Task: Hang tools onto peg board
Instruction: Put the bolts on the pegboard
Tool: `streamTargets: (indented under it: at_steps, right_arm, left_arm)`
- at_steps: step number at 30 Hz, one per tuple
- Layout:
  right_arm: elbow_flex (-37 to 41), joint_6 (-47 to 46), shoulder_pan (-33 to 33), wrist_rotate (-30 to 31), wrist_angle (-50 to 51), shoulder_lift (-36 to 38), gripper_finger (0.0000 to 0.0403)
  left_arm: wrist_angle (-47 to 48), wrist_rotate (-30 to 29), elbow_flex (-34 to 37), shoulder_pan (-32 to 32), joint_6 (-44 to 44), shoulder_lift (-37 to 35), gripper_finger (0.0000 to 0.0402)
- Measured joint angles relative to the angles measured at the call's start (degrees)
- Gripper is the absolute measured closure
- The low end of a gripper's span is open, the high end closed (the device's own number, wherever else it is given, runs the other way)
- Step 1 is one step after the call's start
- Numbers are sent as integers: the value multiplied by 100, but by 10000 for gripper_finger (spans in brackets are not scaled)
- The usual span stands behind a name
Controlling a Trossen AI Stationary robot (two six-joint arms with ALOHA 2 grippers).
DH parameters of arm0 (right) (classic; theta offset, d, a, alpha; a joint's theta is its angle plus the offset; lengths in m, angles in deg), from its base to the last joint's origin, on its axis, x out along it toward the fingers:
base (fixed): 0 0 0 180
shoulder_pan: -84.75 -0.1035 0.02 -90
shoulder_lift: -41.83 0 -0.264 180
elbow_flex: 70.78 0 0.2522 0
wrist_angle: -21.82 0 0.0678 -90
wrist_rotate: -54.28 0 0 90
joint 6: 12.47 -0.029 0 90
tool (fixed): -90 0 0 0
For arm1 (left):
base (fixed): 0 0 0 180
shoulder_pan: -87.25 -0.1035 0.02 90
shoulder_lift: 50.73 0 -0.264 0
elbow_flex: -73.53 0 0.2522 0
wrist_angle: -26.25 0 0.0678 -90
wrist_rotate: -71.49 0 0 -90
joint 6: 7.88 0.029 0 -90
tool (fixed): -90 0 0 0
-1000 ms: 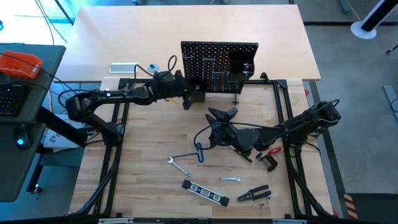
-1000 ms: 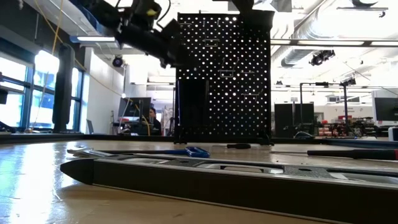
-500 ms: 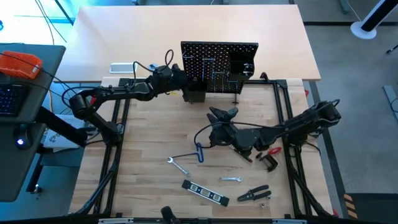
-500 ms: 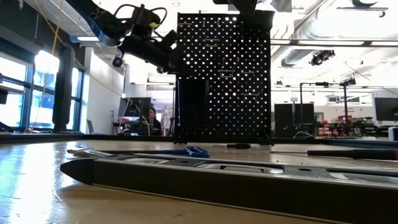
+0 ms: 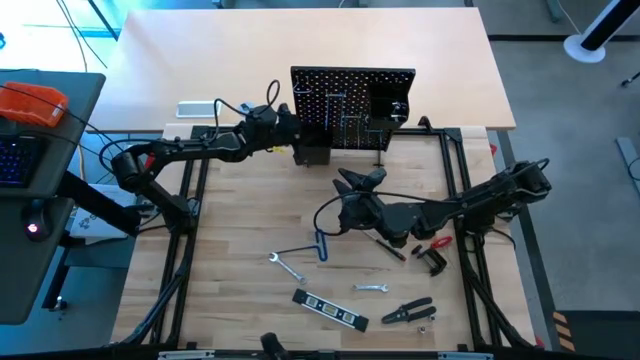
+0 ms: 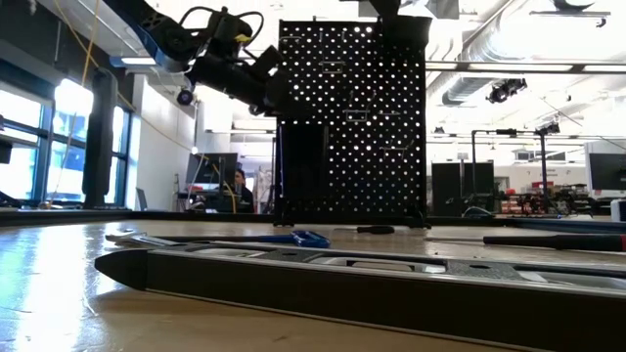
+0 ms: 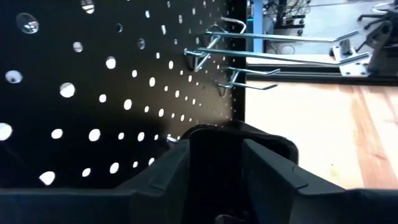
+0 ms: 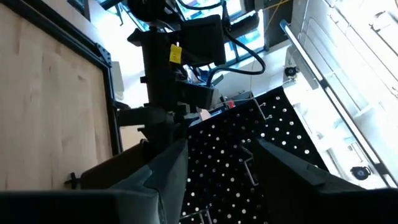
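Since a second ago the left gripper (image 5: 296,140) has pulled up against the peg board (image 5: 352,105), by its box bin; whether its fingers hold anything I cannot tell. The tools (image 5: 330,309) lie flat on the table (image 5: 230,230): stiff, slippery metal, likely best gripped mid-shaft or by the handle. The right gripper (image 5: 352,184) hovers mid-table, fingers apart, empty.

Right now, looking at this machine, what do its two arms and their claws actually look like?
Both arms are dark, nearly black, built from slim jointed segments, with black cables looping alongside them. The left gripper and the right gripper each end in two dark, flat, wedge-shaped fingers. A small yellow label shows on the left arm's wrist housing, next to a boxy black camera block.
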Motion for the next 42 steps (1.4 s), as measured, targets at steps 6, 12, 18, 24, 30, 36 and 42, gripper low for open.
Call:
streamTargets:
  at_steps: [6,12,18,24,30,36,42]
  right_arm:
    - [0,-553,-30,42,693,72,226]
    - [0,-2056,-83,-77,2186,455,226]
    - [0,-4338,-83,-1372,4146,1013,226]
    - [0,-6230,-83,-2543,5822,1158,226]
    - [266,-7258,-121,-3795,6079,1158,226]
    - [855,-7315,-238,-4436,4992,1158,226]
    - [1453,-7482,-246,-4987,4151,1158,226]
  left_arm:
    - [62,204,0,14,-33,-39,255]
    - [254,508,0,100,210,-405,254]
    - [910,815,0,360,391,-1177,254]
    - [2040,1171,-2,808,452,-2094,254]
    - [3228,1246,-2,1474,498,-2817,254]
    - [4152,1138,82,2190,464,-3004,255]
    - [4154,1059,790,2794,37,-3001,255]
